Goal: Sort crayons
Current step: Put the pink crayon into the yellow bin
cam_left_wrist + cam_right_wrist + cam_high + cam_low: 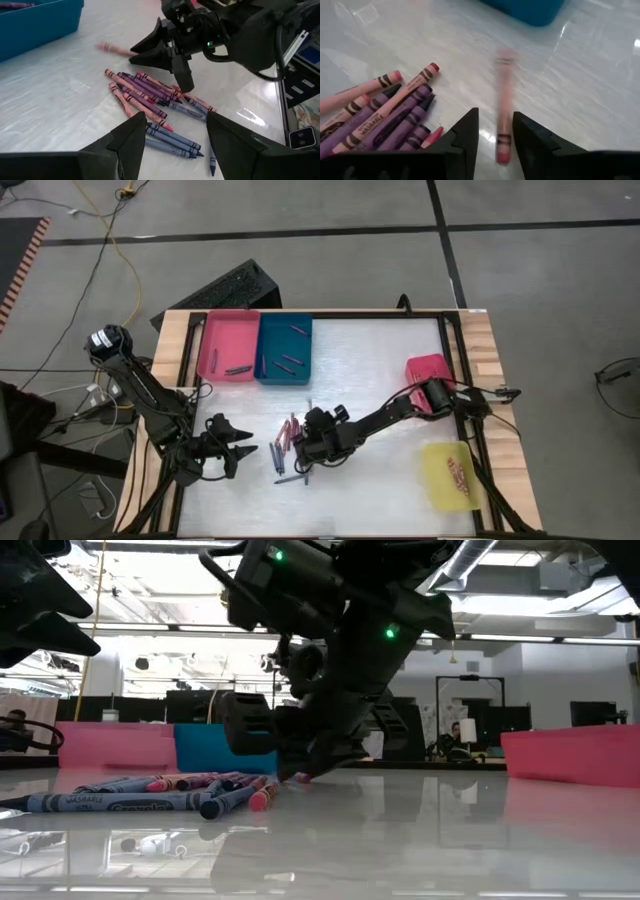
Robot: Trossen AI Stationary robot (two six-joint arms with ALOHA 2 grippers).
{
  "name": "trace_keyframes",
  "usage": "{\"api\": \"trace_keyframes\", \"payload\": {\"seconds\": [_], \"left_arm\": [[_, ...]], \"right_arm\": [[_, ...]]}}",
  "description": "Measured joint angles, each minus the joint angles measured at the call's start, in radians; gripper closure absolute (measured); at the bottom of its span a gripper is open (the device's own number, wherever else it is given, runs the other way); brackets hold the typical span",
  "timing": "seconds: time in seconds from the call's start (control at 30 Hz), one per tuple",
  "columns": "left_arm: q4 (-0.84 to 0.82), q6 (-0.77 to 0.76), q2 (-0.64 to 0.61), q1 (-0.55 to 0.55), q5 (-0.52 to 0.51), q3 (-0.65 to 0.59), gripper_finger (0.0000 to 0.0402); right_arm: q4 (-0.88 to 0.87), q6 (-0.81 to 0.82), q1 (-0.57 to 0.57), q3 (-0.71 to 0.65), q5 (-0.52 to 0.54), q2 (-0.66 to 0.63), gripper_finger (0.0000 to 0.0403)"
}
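A pile of crayons (pixel 288 445) (pixel 150 95), purple, pink, red and grey-blue, lies flat on the white table near the middle. One pink crayon (pixel 503 100) (pixel 112 48) lies apart from the pile, on the side of the blue tray. My right gripper (pixel 496 137) (pixel 312 425) is low over the table, open, with a fingertip on each side of that crayon's near end. My left gripper (pixel 176 119) (pixel 240 448) hangs open left of the pile, nothing between its fingers. My right gripper comes slanting down from the table's right, with a finger on each side of the pink crayon's near end (pixel 503 150). Whether a finger touches the crayon I cannot tell. The crayon lies flat on the table, along the fingers.
At the far edge stand a pink tray (pixel 215 330) and a blue tray (pixel 270 330), each with a few crayons inside. A red tray (pixel 425 365) stands at the right, and a yellow tray (pixel 435 465) with crayons at the near right. Bare table lies between pile and trays.
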Motion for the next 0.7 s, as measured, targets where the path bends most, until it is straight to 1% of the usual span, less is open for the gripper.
{"api": "trace_keyframes", "payload": {"seconds": [0.13,0.43,0.5,0.7], "left_arm": [[0.0,-0.001,0.0,0.0,-0.002,0.0,0.0203],[0.0,-0.009,0.0,0.0,-0.002,0.0,0.0203],[0.0,-0.01,0.0,0.0,-0.002,0.0,0.0203],[0.0,-0.01,0.0,0.0,-0.002,0.0,0.0203]], "right_arm": [[-0.027,0.019,0.001,0.0,-0.002,0.0,0.0293],[-0.037,-0.001,0.002,-0.001,-0.015,0.0,0.039],[-0.037,-0.008,0.007,-0.001,-0.015,0.0,0.0397],[-0.035,-0.004,0.016,-0.002,-0.017,0.0,0.0398]]}}
